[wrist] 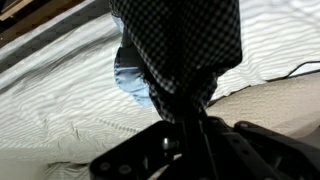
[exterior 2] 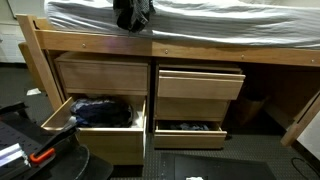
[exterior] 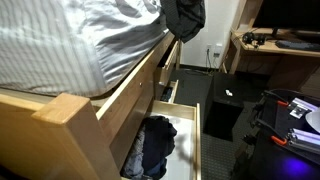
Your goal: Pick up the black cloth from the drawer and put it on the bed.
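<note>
The black cloth [wrist: 180,45] hangs bunched over the bed, and my gripper [wrist: 186,118] is shut on its lower end in the wrist view. In both exterior views the cloth [exterior: 185,18] [exterior 2: 132,12] dangles at the mattress edge, and the gripper is out of sight there. The bed [exterior: 60,45] [exterior 2: 230,12] [wrist: 60,95] has a grey-white striped sheet and a light-wood frame. Below it the long drawer [exterior: 197,140] [exterior 2: 105,140] stands pulled out.
A dark navy cloth [exterior: 155,145] [exterior 2: 100,108] lies in the long drawer. A shorter drawer [exterior 2: 190,135] beside it is open too. A black box [exterior: 225,115] and a desk [exterior: 270,48] stand past the bed. A light blue patch [wrist: 130,78] shows behind the cloth.
</note>
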Robot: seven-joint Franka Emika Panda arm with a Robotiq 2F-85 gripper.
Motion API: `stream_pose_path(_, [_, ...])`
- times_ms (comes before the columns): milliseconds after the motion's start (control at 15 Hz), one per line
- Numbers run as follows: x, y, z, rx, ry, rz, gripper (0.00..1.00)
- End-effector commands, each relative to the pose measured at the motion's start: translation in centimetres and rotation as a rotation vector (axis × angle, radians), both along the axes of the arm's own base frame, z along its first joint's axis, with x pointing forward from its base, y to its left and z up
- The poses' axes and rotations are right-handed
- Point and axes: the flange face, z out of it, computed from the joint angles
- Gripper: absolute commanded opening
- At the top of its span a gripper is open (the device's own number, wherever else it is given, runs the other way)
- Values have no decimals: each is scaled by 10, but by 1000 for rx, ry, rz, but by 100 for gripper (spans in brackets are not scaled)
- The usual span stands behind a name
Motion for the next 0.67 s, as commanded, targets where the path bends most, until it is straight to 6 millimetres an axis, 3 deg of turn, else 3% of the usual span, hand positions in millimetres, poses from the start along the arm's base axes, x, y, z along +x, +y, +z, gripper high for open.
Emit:
stream_pose_path(0, [1, -1, 1, 5, -2, 4, 2])
stream_pose_path(333, [4, 1, -5, -24, -45, 2, 0])
stream_pose_path(600, [20, 50, 50, 15, -338, -21, 0])
